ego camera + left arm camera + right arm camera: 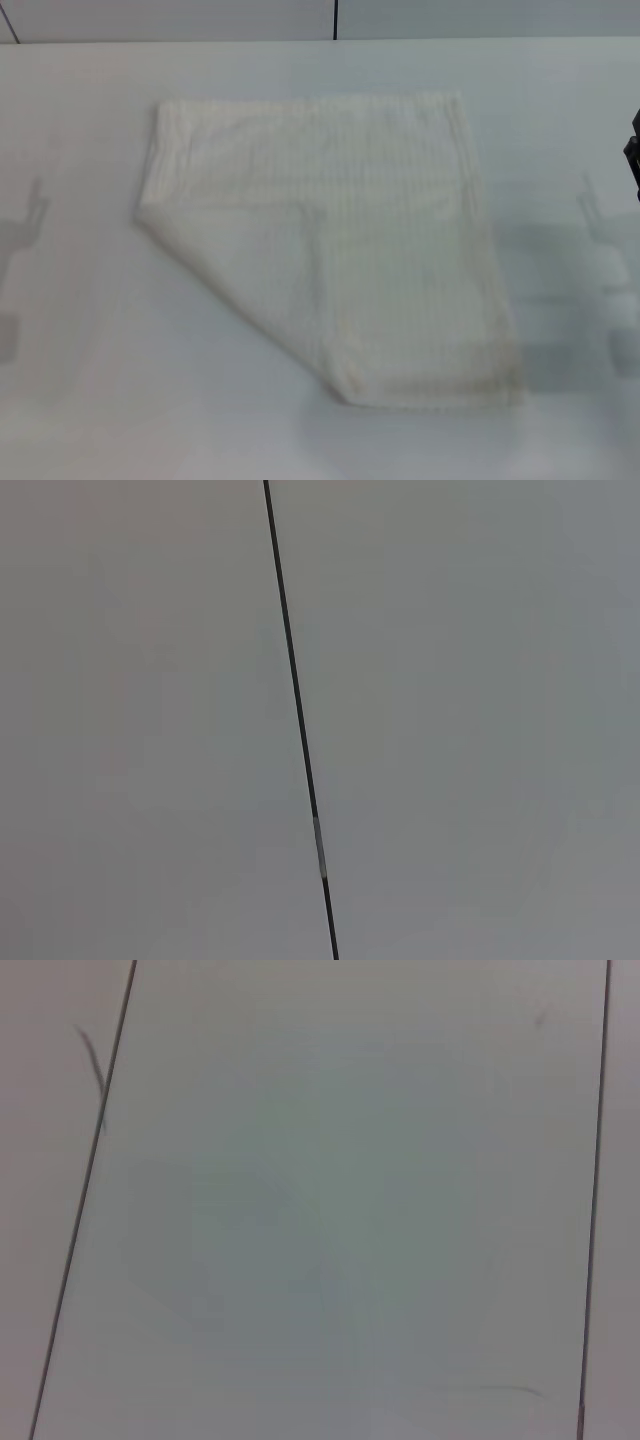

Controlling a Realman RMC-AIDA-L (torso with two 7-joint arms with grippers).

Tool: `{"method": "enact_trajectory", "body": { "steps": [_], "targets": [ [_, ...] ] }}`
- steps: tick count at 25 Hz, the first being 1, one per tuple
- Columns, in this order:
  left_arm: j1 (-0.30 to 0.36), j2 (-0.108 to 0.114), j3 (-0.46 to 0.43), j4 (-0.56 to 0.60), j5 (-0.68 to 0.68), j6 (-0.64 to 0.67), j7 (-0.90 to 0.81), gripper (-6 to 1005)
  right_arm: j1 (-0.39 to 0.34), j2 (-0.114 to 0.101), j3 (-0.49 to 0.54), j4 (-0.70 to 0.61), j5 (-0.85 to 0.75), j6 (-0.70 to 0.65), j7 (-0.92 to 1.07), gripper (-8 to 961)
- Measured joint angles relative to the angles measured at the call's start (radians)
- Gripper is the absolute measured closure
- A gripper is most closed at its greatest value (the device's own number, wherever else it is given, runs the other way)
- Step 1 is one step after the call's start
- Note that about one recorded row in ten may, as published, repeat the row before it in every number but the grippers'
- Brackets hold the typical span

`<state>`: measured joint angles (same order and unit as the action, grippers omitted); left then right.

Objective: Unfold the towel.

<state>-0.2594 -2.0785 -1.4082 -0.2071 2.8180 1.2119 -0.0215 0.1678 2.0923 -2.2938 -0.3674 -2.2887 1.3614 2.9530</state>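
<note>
The cream towel [390,230] lies flat on the white table [90,400] in the middle of the head view. Its near-left corner is folded over onto it as a triangular flap [265,275], with the fold line running diagonally from the left edge to the near edge. A small dark part of my right arm [633,160] shows at the right edge, well clear of the towel; its fingers are hidden. My left gripper is out of view. Neither wrist view shows the towel.
Faint grey shadows fall on the table to the left [25,240] and right [610,230] of the towel. The table's far edge meets a wall [200,18] with a dark seam. The wrist views show only plain pale surfaces with dark seams [300,720].
</note>
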Motion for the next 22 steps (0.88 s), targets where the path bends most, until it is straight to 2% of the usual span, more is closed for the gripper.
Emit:
{"method": "enact_trajectory", "body": {
  "steps": [10, 13, 18, 22],
  "targets": [
    [-0.001, 0.0, 0.009, 0.0, 0.001, 0.01, -0.001, 204, 0.001, 0.0, -0.015, -0.01, 0.0, -0.007, 0.0, 260],
    [0.003, 0.0, 0.025, -0.014, 0.0, 0.011, -0.016, 205, -0.002, -0.002, -0.021, -0.069, -0.001, -0.035, 0.001, 260],
    [0.011, 0.009, 0.059, -0.102, 0.009, -0.055, -0.028, 208, -0.005, -0.021, -0.02, -0.257, -0.026, -0.245, -0.024, 291],
    [0.054, 0.024, 0.081, -0.277, 0.029, -0.199, -0.03, 210, -0.021, -0.03, 0.035, -0.464, -0.061, -0.482, -0.119, 348]
  ]
}}
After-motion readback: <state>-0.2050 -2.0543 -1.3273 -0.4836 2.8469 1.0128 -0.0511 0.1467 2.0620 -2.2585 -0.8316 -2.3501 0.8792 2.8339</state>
